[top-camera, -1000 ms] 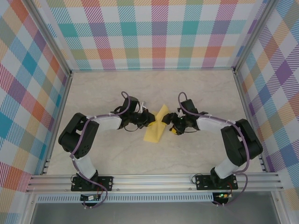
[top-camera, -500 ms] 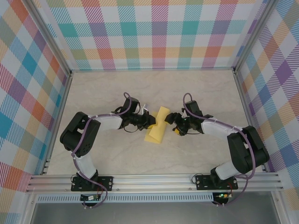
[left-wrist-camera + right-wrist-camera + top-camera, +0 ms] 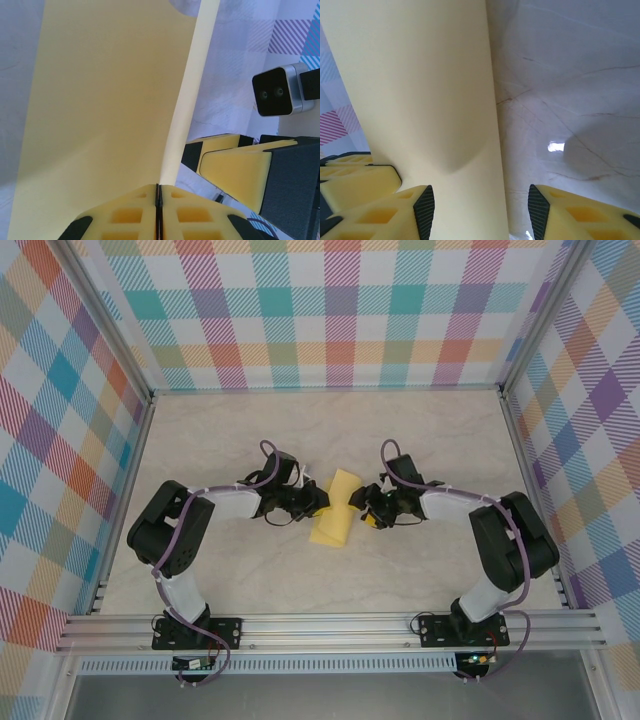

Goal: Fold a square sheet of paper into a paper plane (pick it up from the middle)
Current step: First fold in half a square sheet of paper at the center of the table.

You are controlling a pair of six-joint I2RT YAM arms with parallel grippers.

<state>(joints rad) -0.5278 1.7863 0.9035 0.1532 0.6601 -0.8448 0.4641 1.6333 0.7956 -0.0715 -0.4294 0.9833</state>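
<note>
The yellow sheet of paper (image 3: 335, 512) lies mid-table as a long folded band, not a pointed plane. My left gripper (image 3: 320, 502) sits at its left edge. In the left wrist view that gripper (image 3: 158, 191) is shut, and a raised fold of the paper (image 3: 100, 100) runs into the seam between its pads. My right gripper (image 3: 366, 506) is at the band's right edge. In the right wrist view it (image 3: 480, 214) stands open, with the paper (image 3: 420, 75) lying under its left finger and the gap. The right gripper's yellow fingers (image 3: 235, 170) show close beside the fold.
The pale marble table (image 3: 430, 440) has bare surface behind and in front of the paper. Checked walls (image 3: 330, 310) close off the back and both sides. An aluminium rail (image 3: 330, 625) runs along the near edge by the arm bases.
The right gripper drew back to the right, then returned to the paper's right edge with its jaws narrower. The left gripper stayed shut on the fold. The paper shifted slightly.
</note>
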